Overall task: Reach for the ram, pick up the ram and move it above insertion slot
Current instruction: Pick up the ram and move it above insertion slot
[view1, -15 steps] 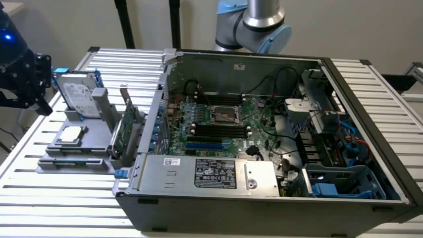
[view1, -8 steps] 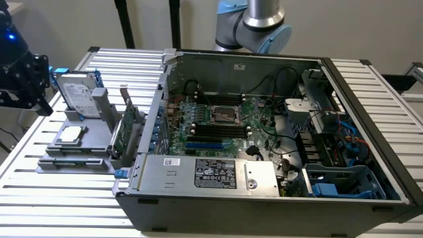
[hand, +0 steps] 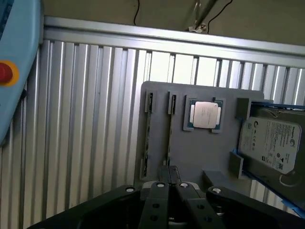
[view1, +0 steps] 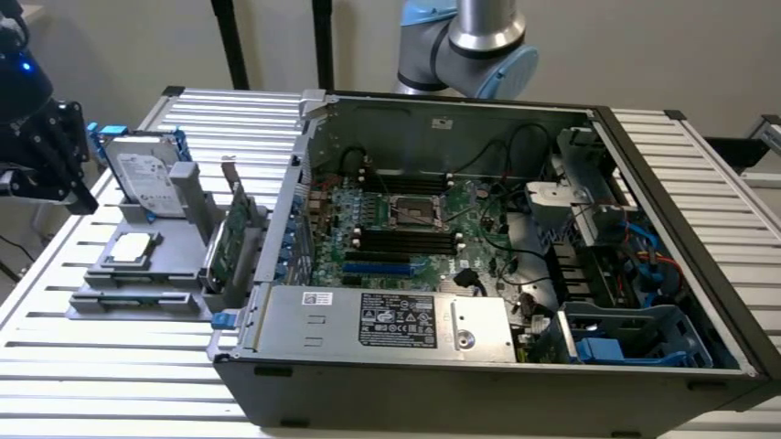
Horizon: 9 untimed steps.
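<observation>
Ribbed metal table (hand: 95, 119), ram (hand: 170, 129) edge-up in grey holder (hand: 200, 152), just beyond closed, empty hand (hand: 169, 172).

No wording can be read: the black label (view1: 397, 322) on the power supply (view1: 482, 331) and the white label (hand: 270, 140) on the hard drive (hand: 286, 174) just beside the gripper (hand: 169, 172) carry print too fine to make out.

A silver-grey arm joint (view1: 486, 37) carries pale blue caps. The gripper (hand: 168, 172) is matt black, angular, with small round silver screw heads on its links.
</observation>
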Motion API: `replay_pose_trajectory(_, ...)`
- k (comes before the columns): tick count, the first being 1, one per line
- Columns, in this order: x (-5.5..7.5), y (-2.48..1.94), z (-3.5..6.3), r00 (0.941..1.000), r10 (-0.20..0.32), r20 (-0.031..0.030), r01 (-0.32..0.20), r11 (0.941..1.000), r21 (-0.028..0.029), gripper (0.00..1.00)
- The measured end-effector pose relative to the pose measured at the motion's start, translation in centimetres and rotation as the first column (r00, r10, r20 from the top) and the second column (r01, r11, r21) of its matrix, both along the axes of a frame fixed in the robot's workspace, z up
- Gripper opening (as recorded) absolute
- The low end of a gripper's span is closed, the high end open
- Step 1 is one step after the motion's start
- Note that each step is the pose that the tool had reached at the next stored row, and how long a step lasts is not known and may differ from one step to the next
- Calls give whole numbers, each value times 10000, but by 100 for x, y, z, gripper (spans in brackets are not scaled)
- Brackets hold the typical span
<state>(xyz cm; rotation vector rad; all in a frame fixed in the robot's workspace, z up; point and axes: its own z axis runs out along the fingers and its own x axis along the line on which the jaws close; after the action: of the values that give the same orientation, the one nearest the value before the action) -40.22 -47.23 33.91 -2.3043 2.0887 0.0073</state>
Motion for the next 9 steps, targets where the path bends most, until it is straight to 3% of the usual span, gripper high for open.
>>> replay_pose_trajectory(2,0,0,0,10000,6,0,-6,10000,1,12)
replay_pose_trajectory(4,0,0,0,10000,7,0,-7,10000,1,24)
replay_pose_trajectory(5,0,0,-1,10000,7,1,-7,10000,1,24)
replay_pose_trajectory(6,0,-2,-3,10000,8,3,-8,10000,3,30)
replay_pose_trajectory(8,0,-5,-18,10000,6,2,-6,10000,2,30)
replay_pose_trajectory(9,0,-8,-35,10000,4,0,-4,10000,1,37)
